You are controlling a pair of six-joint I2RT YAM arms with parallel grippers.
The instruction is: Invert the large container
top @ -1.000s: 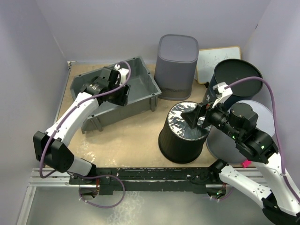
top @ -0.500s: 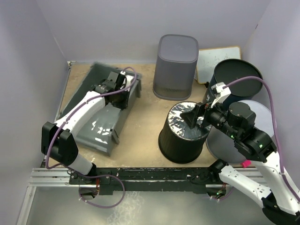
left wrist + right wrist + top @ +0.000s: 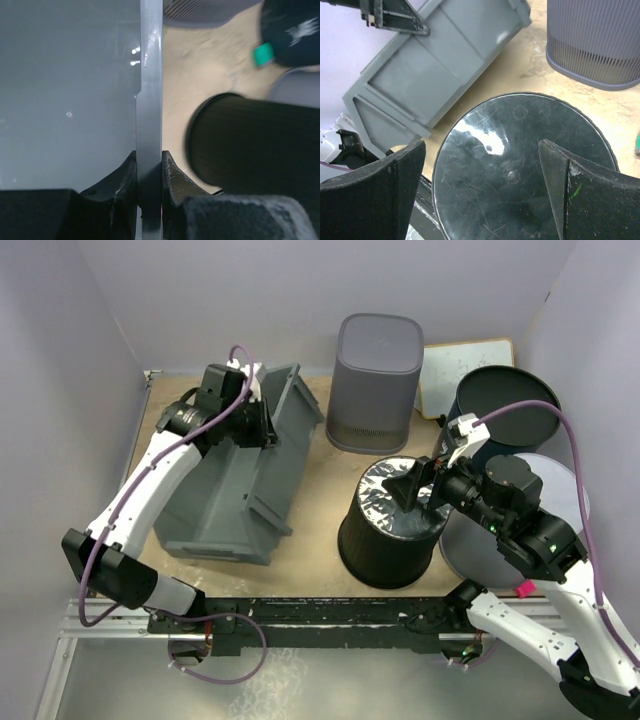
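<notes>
The large container, a grey rectangular bin [image 3: 235, 505], is tipped up on its long side at the left, its open inside and an outer side wall facing the camera. My left gripper [image 3: 262, 426] is shut on its raised rim [image 3: 150, 100], with the thin wall pinched between both fingers [image 3: 172, 175]. The right wrist view also shows the bin [image 3: 435, 65] tilted, at upper left. My right gripper [image 3: 415, 486] hovers open over the shiny base of an upturned black bucket [image 3: 388, 530], its fingers [image 3: 395, 195] spread wide and holding nothing.
A purple-grey mesh bin [image 3: 375, 380] stands at the back centre. A dark blue tub [image 3: 505, 400], a pale grey round tub [image 3: 560, 490] and a small whiteboard [image 3: 465, 365] crowd the right. Walls close in on the left, back and right.
My left gripper closed on the grey bin's rim and lifted it, tipping the bin from upright onto its side toward the near left. The right arm stayed still.
</notes>
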